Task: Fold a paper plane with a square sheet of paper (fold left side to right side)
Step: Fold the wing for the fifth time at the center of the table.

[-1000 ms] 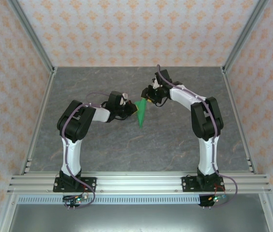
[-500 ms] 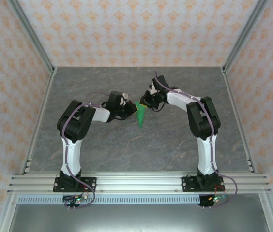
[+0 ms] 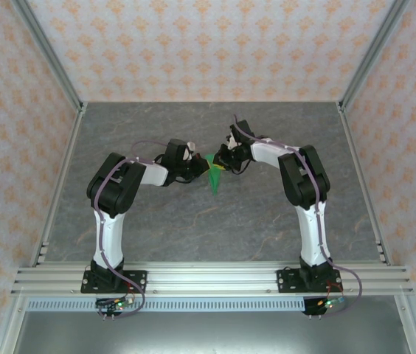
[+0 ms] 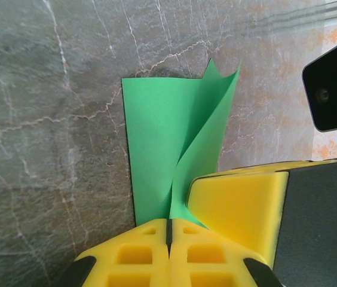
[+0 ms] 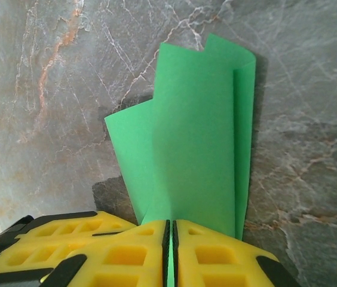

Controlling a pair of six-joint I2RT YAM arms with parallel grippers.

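Status: both arms reach inward over the counter (image 3: 156, 221) and meet head-on near its centre. Left arm: upper link rises from the base, elbow bent out to the left, forearm running right and low to the surface. Right arm mirrors it: elbow out to the right, forearm angled left, wrist tipped down. Left fingers (image 3: 198, 169) and right fingers (image 3: 223, 160) sit close together, with the green paper (image 3: 213, 181) between them.

Paper is a narrow folded wedge lying on the grey marbled counter. Its wide end is at the fingers and its point faces the arm bases.

Left wrist view: left fingers (image 4: 156, 239) fully closed, pads together, pinching the paper's (image 4: 153, 143) near edge. One flap stands curled up off the lower layer. A yellow pad of the right fingers (image 4: 234, 206) sits just beside, at the same end.

Right wrist view: right fingers (image 5: 186, 239) still slightly open at the paper (image 5: 198, 131), a thin green line showing in the seam. The layers lie flatter here, with a straight fold edge down the right side. Yellow block at lower left looks like the left fingers (image 5: 55, 245), but I can't be sure from this angle.
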